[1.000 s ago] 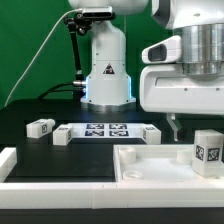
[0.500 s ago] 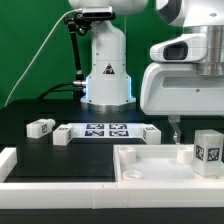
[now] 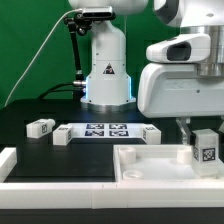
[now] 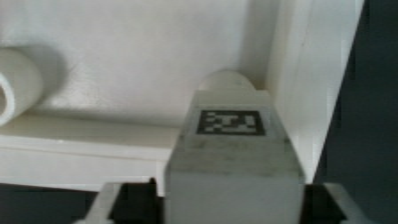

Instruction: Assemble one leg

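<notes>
One leg (image 3: 206, 148), a small white post with a black-and-white tag, stands upright at the exterior view's right, at the right end of the large white tray-like piece (image 3: 150, 170). My gripper (image 3: 204, 136) is closing around it. One finger (image 3: 186, 128) shows just left of the post with a small gap. In the wrist view the leg (image 4: 231, 150) fills the space between my fingers (image 4: 128, 205), with dark gaps on both sides, so my gripper (image 4: 228, 208) is still partly open around it. The tray-like piece (image 4: 107, 130) lies behind the leg.
Three more legs lie on the black table: two at the left (image 3: 41, 127) (image 3: 62, 134) and one by the tray (image 3: 151, 133). The marker board (image 3: 105, 130) lies between them. A white rail (image 3: 8, 160) runs along the front left. A round white socket (image 4: 22, 85) shows on the tray.
My gripper has started closing around the standing leg. The leg itself has barely moved.
</notes>
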Robot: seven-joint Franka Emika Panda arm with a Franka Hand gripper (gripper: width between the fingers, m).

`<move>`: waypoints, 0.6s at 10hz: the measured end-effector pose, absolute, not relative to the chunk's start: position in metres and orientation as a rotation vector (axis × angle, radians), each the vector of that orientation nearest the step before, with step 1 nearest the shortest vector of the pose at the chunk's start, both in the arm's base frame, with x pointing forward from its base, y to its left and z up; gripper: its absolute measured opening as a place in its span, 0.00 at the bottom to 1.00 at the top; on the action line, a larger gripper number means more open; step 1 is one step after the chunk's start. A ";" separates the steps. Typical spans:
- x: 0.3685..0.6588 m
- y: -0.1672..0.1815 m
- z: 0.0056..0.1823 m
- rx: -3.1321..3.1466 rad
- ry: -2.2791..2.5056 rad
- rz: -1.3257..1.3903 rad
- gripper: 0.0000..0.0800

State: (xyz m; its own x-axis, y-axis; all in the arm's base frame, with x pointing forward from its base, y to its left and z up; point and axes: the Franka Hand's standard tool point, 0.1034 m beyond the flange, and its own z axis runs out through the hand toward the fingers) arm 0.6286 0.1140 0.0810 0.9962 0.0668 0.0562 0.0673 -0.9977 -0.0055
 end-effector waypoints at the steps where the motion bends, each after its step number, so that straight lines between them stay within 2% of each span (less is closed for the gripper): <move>1: 0.630 0.115 0.081 -3.108 0.086 -0.093 0.37; 6: 0.629 0.113 0.078 -2.829 1.170 -0.081 0.37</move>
State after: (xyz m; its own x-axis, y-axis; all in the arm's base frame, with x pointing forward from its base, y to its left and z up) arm 0.6291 0.1133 0.0776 0.7073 -0.7067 0.0188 -0.7025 -0.7055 -0.0933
